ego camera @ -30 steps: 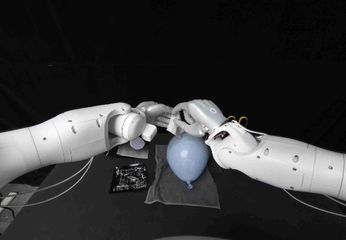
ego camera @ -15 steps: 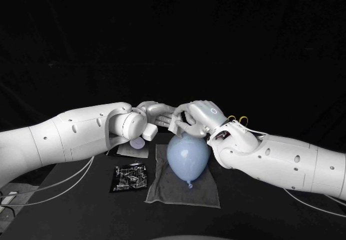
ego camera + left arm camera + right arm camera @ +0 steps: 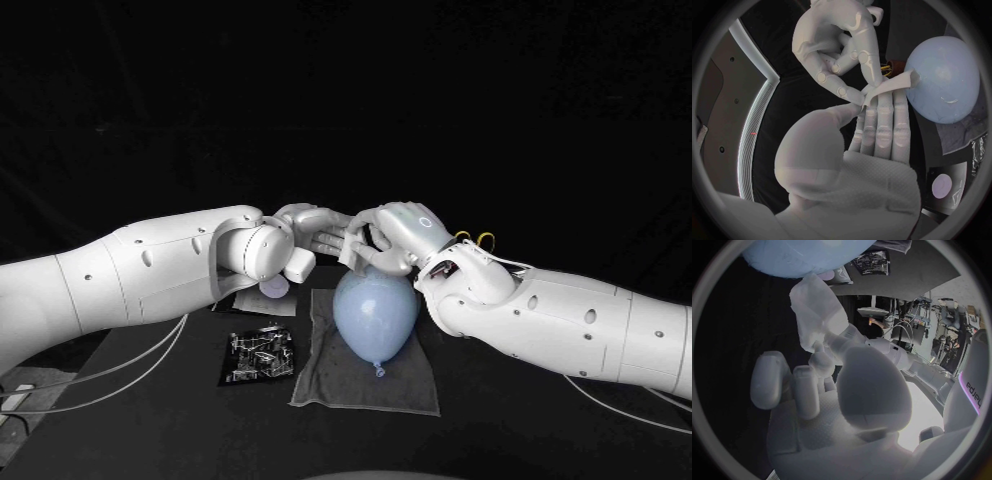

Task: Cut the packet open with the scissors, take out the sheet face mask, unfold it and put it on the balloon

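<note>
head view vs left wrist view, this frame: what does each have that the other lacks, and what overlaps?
Head view, not left wrist: the knot of the balloon and the near edge of the grey cloth it lies on. Left wrist and head: the white sheet mask, pinched between fingers of the left hand and right hand. Both: the two hands meeting at the balloon's round end, and the small packet with a pale round spot.

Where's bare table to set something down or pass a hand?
Free: the table in front of the grey cloth, toward the robot, and right of it. Crowded: black packet lies beside the cloth's left edge; over the balloon the left hand and right hand both hold the sheet mask.
</note>
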You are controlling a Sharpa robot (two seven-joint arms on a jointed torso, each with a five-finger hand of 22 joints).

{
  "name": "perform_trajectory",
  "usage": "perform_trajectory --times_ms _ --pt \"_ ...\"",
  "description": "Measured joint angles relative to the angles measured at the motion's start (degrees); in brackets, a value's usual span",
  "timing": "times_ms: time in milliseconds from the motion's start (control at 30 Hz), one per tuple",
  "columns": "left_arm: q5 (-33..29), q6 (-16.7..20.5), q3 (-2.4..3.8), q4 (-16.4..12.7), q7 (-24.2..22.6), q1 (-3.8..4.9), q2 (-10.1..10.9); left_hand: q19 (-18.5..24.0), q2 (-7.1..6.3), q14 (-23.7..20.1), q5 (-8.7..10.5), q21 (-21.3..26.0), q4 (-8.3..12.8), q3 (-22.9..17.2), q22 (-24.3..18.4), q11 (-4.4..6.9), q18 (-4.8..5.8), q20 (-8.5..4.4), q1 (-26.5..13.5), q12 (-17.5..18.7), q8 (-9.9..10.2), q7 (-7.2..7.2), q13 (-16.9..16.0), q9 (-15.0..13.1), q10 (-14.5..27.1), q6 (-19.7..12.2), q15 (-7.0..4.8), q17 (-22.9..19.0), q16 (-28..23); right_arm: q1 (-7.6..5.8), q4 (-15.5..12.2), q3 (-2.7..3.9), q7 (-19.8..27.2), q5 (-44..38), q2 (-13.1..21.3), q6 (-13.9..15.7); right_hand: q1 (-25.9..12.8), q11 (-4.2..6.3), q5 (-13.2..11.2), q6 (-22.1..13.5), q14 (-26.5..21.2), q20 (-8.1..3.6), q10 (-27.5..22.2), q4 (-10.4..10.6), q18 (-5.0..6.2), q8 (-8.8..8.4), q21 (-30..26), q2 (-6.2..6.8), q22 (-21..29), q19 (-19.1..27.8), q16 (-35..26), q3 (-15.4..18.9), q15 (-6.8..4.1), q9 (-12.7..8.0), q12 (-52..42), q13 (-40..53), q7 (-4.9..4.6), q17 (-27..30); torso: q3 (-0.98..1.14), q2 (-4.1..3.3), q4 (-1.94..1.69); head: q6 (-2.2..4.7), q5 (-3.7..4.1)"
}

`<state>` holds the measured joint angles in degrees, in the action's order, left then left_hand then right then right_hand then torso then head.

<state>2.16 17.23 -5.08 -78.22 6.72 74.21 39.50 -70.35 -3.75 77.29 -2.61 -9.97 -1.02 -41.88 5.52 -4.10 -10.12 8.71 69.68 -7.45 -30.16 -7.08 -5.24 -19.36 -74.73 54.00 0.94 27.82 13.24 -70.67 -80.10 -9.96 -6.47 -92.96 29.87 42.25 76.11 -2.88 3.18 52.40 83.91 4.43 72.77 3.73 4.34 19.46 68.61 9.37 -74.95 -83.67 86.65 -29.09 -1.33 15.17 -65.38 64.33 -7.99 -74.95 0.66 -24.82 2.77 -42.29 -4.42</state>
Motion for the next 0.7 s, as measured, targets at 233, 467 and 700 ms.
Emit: perform_trajectory --times_ms 233,467,700 --pt "-0.13 -0.01 -0.05 -0.12 0.0 -0.04 0.12 0.0 0.14 -0.01 -0.06 0.01 0.0 0.0 -0.05 0.0 0.0 0.0 0.14 0.0 0.01 -0.09 0.0 0.0 0.0 -0.11 0.01 0.02 0.22 -0.02 0.11 0.04 0.0 0.0 -0.14 -0.42 -0.2 0.0 0.01 0.23 0.0 0.0 0.0 0.0 0.0 -0.08 0.0 0.19 0.01 0.01 -0.01 0.0 0.0 -0.04 0.0 0.01 0.22 0.02 -0.03 0.0 -0.01 -0.09 -0.01" --pt "-0.27 0.05 -0.07 0.0 -0.05 -0.05 0.03 0.0 0.15 -0.02 -0.07 0.03 0.0 0.0 -0.04 0.0 0.01 0.0 0.16 0.0 0.06 -0.08 0.0 0.0 0.0 -0.13 0.02 0.05 0.22 -0.03 -0.27 0.04 0.26 0.03 -0.05 -1.34 0.49 0.52 -0.19 2.58 0.0 0.01 0.52 -0.49 -0.01 0.68 0.94 -0.49 0.05 0.01 0.35 -0.49 0.0 0.24 -0.4 0.83 0.91 0.05 -0.03 0.01 -0.01 -0.23 -0.13" --pt "-0.5 0.08 -0.07 0.29 -0.17 -0.08 -0.19 0.01 0.22 -0.03 -0.06 0.03 0.12 0.12 -0.04 0.0 0.02 0.0 0.24 0.0 -0.17 -0.09 0.0 -0.01 0.0 -0.31 0.03 0.0 0.21 -0.03 -0.51 0.02 0.75 0.0 0.16 -2.47 1.24 0.83 -0.18 3.63 0.02 -0.24 0.83 -0.96 -0.02 1.4 1.4 -1.25 0.03 -0.23 0.61 -0.97 -0.44 0.52 -0.67 1.28 1.36 0.04 -0.01 0.01 0.03 -0.34 -0.2"
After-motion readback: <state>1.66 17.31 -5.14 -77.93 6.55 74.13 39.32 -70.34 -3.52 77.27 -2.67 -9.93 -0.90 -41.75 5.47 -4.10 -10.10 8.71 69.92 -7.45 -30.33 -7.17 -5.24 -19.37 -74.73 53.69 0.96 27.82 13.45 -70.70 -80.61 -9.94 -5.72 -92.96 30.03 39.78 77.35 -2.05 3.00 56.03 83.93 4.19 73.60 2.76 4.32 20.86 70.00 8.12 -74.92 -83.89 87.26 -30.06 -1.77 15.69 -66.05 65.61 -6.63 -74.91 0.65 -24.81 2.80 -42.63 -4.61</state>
